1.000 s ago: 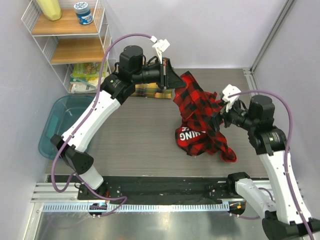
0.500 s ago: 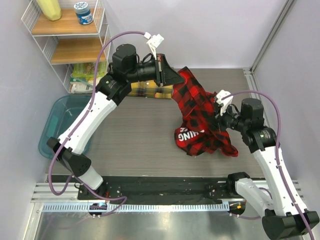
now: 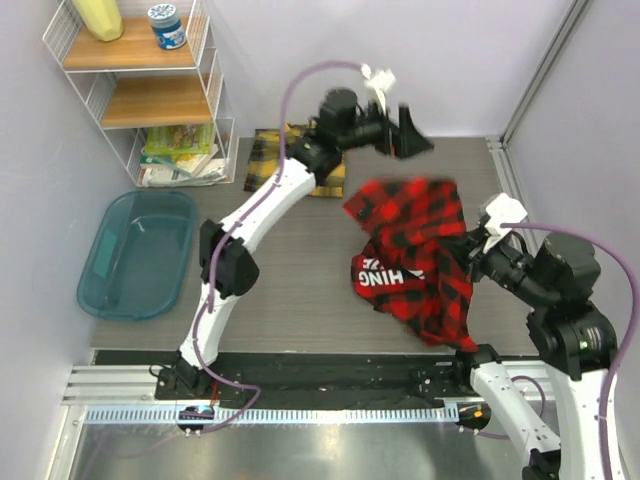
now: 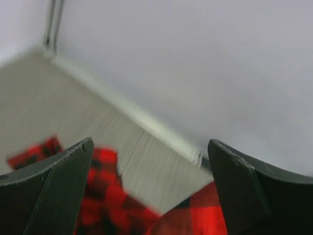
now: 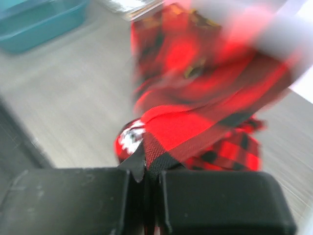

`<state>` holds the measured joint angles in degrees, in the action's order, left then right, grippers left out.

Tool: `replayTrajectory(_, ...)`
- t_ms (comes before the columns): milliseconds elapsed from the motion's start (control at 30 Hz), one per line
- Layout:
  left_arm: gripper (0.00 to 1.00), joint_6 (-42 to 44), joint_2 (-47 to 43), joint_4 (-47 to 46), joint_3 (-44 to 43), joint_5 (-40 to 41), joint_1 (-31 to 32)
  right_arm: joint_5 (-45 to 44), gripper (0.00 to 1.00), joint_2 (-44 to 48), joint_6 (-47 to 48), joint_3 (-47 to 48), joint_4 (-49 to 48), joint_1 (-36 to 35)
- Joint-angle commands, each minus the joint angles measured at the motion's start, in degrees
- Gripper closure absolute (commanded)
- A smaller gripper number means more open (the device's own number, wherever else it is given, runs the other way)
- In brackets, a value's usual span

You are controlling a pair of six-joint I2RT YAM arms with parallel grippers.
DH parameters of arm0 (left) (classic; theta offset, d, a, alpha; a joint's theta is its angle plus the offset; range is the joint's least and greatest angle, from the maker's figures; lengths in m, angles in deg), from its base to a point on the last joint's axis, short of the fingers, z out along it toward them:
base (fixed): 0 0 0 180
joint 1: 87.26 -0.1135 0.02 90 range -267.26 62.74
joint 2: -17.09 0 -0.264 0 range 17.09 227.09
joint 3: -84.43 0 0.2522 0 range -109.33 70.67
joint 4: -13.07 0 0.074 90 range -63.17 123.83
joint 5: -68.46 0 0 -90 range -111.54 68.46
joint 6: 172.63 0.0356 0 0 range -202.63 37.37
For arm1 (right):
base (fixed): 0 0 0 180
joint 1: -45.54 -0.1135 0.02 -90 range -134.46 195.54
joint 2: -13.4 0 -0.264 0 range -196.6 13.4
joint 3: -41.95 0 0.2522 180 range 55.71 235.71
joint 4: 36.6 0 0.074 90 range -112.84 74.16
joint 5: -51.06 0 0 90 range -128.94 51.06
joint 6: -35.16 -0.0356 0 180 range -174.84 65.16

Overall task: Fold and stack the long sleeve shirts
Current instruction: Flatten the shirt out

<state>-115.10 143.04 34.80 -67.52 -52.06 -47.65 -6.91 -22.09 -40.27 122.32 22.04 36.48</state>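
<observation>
Red shirt [image 3: 415,240]: hangs from the right tool above the counter [image 3: 290,270], toward 3 o'clock of its middle. One corner trails toward 5 o'clock, near the counter's front edge. The shirt's 12 o'clock edge is blurred.
Lettering [image 3: 385,278]: white block letters face up on the red shirt's 8 o'clock side.
Yellow shirt [image 3: 268,160]: lies flat at the counter's 12 o'clock edge by the back wall, partly hidden under the left arm. It is at 10 o'clock from the red shirt and just beside it; whether the two touch cannot be told.
Left tool [image 3: 415,138]: released, held above the counter at 12 o'clock, over the red shirt's far edge. In the wrist view its fingers [image 4: 58,186] stand wide apart with nothing between them, red cloth and bare counter below.
Right tool [image 3: 474,254]: clenched on the red shirt at its 3 o'clock side. In the wrist view the fingers [image 5: 73,200] are pressed together, with a fold of red cloth pinched in the seam.
Bin [image 3: 135,255]: teal, at 9 o'clock, beside the counter's left edge.
Shelf [image 3: 130,100]: wire and wood, at 10 to 11 o'clock. A jar [image 3: 166,25] and a yellow bottle [image 3: 98,18] stand on its top board.
</observation>
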Motion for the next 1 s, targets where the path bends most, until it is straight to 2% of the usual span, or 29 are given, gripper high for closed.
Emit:
replayTrajectory(0,0.0,5.5,1.9,4.5,13.1,-2.4,-1.9,-19.3,0.99,2.0,-5.9,5.2,3.0,-0.2)
replayTrajectory(133,0.0,13.7,-2.4,3.2,25.7,1.9,-2.2,-35.0,0.99,5.5,-6.9,2.6,1.7,-0.3)
replayTrajectory(200,0.01,18.5,-1.5,5.7,26.8,4.4,-1.0,-40.8,0.99,6.6,-7.0,0.4,1.2,-0.3)
replayTrajectory(333,0.01,26.5,4.6,16.1,21.8,8.2,1.8,-44.5,0.99,8.0,-8.0,-2.3,-1.7,-0.3)
replayTrajectory(467,0.02,28.7,14.9,23.9,8.2,12.2,5.4,-45.3,0.99,7.7,-7.4,-2.1,-2.8,-0.3)
replayTrajectory(567,0.02,32.2,19.6,29.0,3.0,19.5,8.4,-44.9,0.99,7.4,-6.7,-1.7,-3.2,-0.3)
replayTrajectory(733,0.05,39.8,22.7,32.4,2.0,30.9,11.5,-45.2,0.99,6.6,-6.5,-1.4,-4.3,-0.3)
replayTrajectory(800,0.13,42.0,24.2,34.0,1.4,33.8,11.9,-45.2,0.99,6.4,-6.4,-1.9,-5.1,-0.3)
replayTrajectory(833,0.19,42.8,24.7,38.0,0.8,34.1,11.9,-45.1,0.99,6.2,-6.0,-2.1,-6.1,-0.3)
replayTrajectory(933,0.59,45.9,24.1,46.8,1.1,36.2,10.7,-44.6,0.99,4.9,-4.1,-3.0,-8.9,-0.3)
replayTrajectory(967,0.83,45.7,22.3,48.9,5.7,35.5,9.8,-44.0,0.99,4.3,-3.3,-3.8,-9.9,-0.3)
